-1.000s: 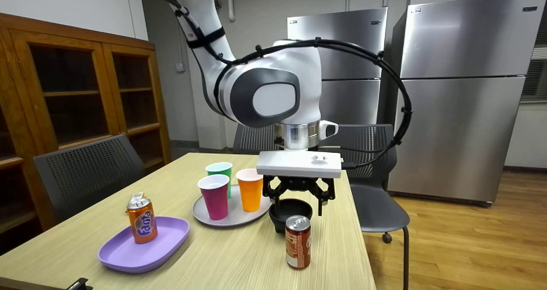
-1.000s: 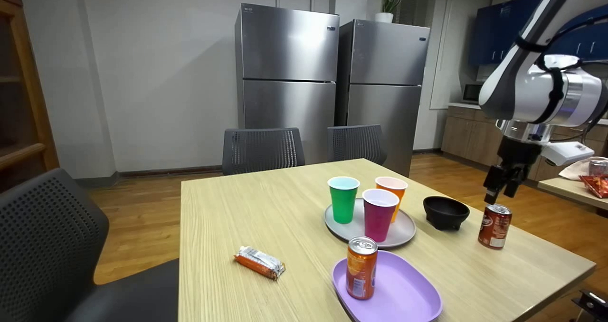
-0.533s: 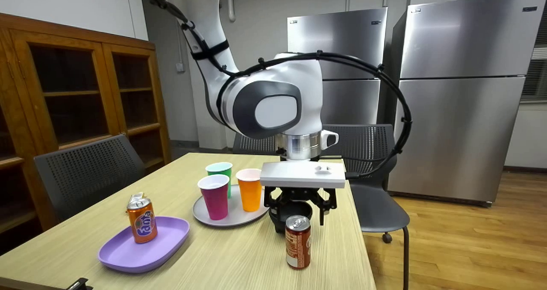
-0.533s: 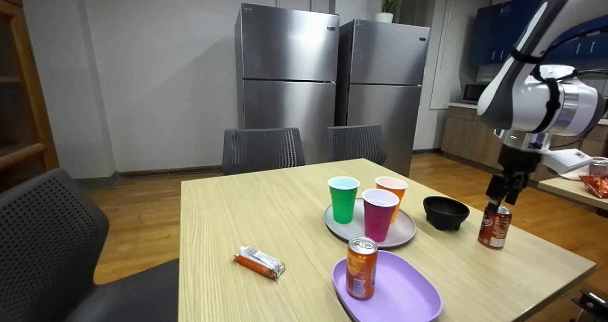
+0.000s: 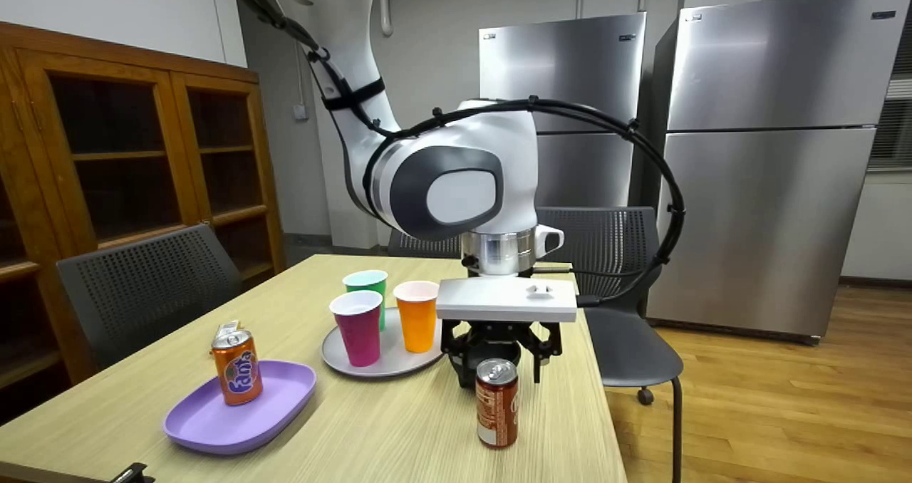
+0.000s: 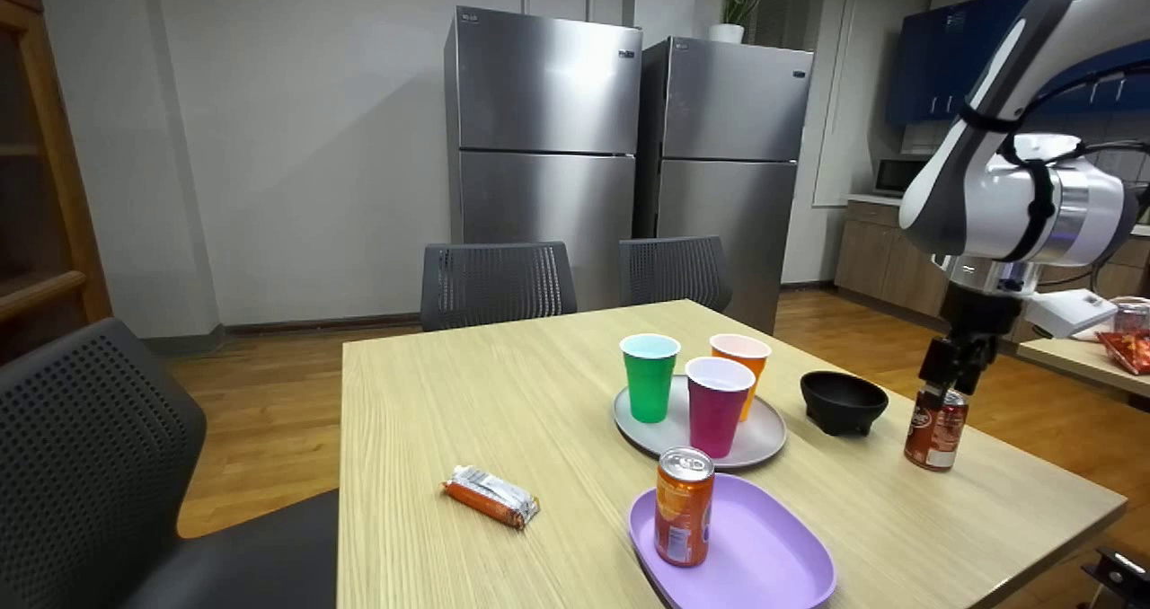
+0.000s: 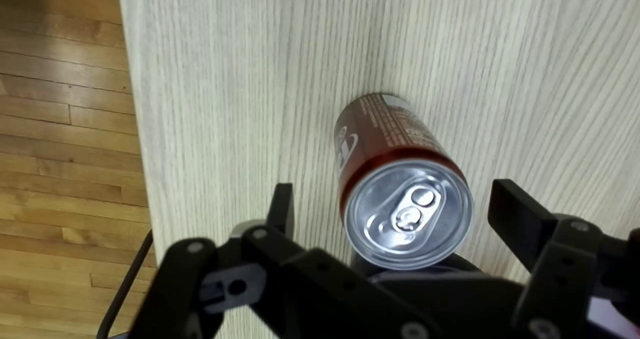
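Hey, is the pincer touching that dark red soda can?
Apart. The wrist view shows strips of tabletop between the dark red soda can and both fingers of the open pincer.

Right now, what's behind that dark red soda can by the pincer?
In an exterior view, a black bowl shows behind the dark red soda can. The can hides part of the bowl's near side; the open pincer covers more. Anything else directly behind the can is hidden.
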{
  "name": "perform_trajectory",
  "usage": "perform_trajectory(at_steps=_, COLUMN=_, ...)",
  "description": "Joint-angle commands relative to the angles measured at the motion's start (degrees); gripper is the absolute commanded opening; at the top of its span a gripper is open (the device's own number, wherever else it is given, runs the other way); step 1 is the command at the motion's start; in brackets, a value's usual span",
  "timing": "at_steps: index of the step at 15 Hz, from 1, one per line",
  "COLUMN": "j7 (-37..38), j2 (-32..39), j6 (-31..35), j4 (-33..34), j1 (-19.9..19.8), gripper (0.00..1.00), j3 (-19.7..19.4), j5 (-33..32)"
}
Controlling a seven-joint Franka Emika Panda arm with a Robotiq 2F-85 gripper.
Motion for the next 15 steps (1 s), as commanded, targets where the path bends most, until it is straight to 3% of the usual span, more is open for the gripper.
perform_trajectory(at_steps=1, j7=-1.78, j2=1.22, j6=1.01, j4=1.12, j1=-0.89, gripper=1.0, j3=0.99, j5=0.43)
perform_trajectory(at_steps=4, j7=-1.96, j2=1.56, j6=0.99, j4=1.16, j1=-1.01, gripper=1.0, j3=1.1, j5=0.41)
perform_trajectory(at_steps=5, j7=-2.5, j2=1.47, j6=1.11, j4=1.08, j1=-1.43, gripper=0.75, j3=1.55, j5=0.87)
perform_trajectory(at_steps=6, j7=-2.73, j2=1.39, j6=1.15, j4=1.02, j1=-1.56, gripper=0.74, j3=1.7, j5=1.0)
perform_trajectory(at_steps=10, j7=-3.22, j2=1.05, j6=1.13, j4=0.85, j1=-1.83, gripper=0.42, j3=2.17, j5=1.46)
perform_trajectory(at_steps=11, j7=-3.58, j2=0.77, j6=1.04, j4=0.78, j1=-2.11, gripper=0.38, j3=2.58, j5=1.84)
perform_trajectory(at_steps=15, j7=-5.83, j2=-3.27, j6=-1.84, j4=-0.3, j1=-3.85, gripper=0.38, j3=4.92, j5=4.7)
